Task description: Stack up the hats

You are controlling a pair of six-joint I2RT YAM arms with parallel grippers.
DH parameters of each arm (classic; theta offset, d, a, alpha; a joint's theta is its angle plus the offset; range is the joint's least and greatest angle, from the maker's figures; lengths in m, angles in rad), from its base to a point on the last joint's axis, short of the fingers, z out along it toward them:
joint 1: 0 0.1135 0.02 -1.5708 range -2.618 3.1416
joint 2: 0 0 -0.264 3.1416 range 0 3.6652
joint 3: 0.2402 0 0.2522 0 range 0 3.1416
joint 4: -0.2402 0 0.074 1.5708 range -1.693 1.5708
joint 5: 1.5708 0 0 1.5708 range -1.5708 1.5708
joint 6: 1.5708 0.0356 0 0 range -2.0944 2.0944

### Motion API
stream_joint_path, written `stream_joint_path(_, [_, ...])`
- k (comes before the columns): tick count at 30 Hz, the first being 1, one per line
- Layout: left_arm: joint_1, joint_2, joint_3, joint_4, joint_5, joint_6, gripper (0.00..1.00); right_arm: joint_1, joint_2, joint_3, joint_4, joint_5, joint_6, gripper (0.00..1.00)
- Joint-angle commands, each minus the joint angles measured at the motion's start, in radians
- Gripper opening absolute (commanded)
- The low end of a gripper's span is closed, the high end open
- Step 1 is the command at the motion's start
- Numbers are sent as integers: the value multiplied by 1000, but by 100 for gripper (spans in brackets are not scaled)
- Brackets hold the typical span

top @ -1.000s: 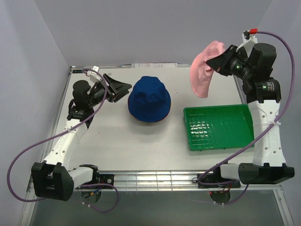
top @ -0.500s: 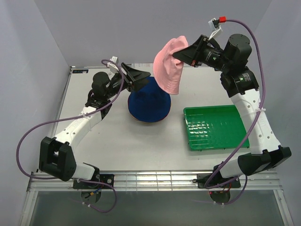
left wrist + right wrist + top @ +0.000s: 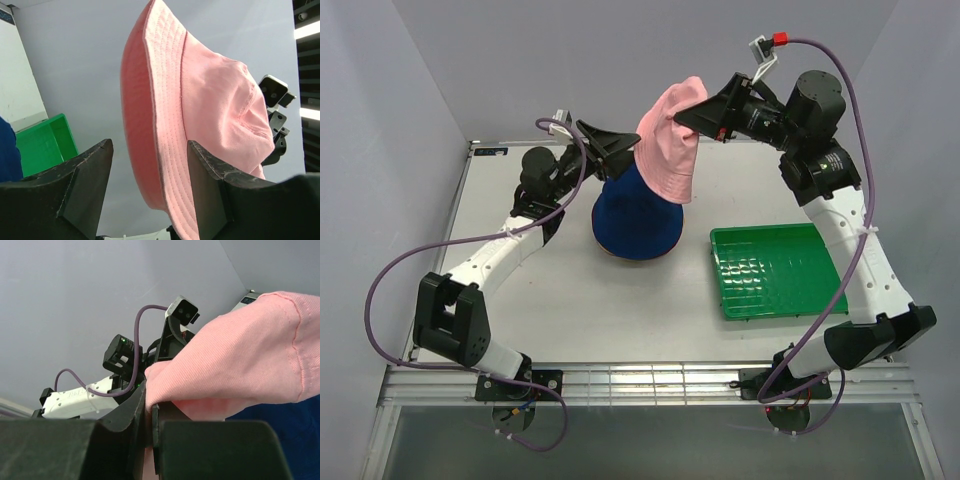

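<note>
Two grippers: both were raised over the far middle of the table [image 3: 550,300], meeting at one hat.
Left gripper [image 3: 628,150] [image 3: 149,150]: jaws stood wide apart, holding nothing. In the left wrist view the pink brim hung in the gap between them, seemingly touching neither finger. If they closed off-centre, they would likely catch only the floppy edge and drag the hat sideways.
Blue hat [image 3: 635,215] [image 3: 7,150] [image 3: 280,440]: it sat crown-up on the table, below the pink one. A low pass by either arm could nudge it or dent its crown, spoiling the seat for the next hat.
Pink hat [image 3: 665,150] [image 3: 210,110] [image 3: 240,360]: it hung in the air, tilted, with its opening facing mostly downward, tipped toward the left arm. Whether its lower brim touched the blue crown could not be told. Let go at this angle, it would probably land crooked and slide off.
Right gripper [image 3: 682,120] [image 3: 148,390]: it was pinched tight on a fold of pink fabric near the crown. So small a pinch might slip, and a tug between the arms could pull it free.
Green tray [image 3: 720,275] [image 3: 45,145]: it lay well to the right, where a hat sliding that way might end up.
</note>
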Motion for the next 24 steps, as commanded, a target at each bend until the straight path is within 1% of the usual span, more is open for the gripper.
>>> stream_joint_path(1, [-8,-7,40,59,-9,-17,70,11,-3,19,71,-17,-7,8])
stream_joint_path(8, [-11,-8,27,63,2,-21,66,14,9,5,36,4,-53,8])
stream_joint_path(11, [-11,-5,27,65,7,-20,55,14,15,10,-19,32,-108,8])
stream_joint_path(12, [-11,-4,29,65,10,-20,48,14,19,13,-34,37,-121,8])
stream_joint_path(13, [-11,1,30,65,10,-18,42,14,25,14,-65,47,-147,8])
stream_joint_path(15, [-11,4,33,65,17,-12,35,14,29,23,-94,55,-171,8])
stream_joint_path(16, [-11,6,35,63,20,-11,26,14,37,28,-111,60,-185,8])
stream_joint_path(18, [-11,19,43,62,37,-6,20,14,43,37,-169,84,-233,8])
stream_joint_path(19, [-11,26,47,54,45,-5,13,14,54,56,-194,93,-253,8])
stream_joint_path(22, [-11,56,62,45,76,0,2,14,83,108,-301,152,-332,8])
stream_joint_path(23, [-11,70,66,45,79,3,0,14,89,123,-327,178,-352,8])
stream_joint_path(24, [-13,76,67,43,82,8,0,13,104,134,-367,190,-386,8])
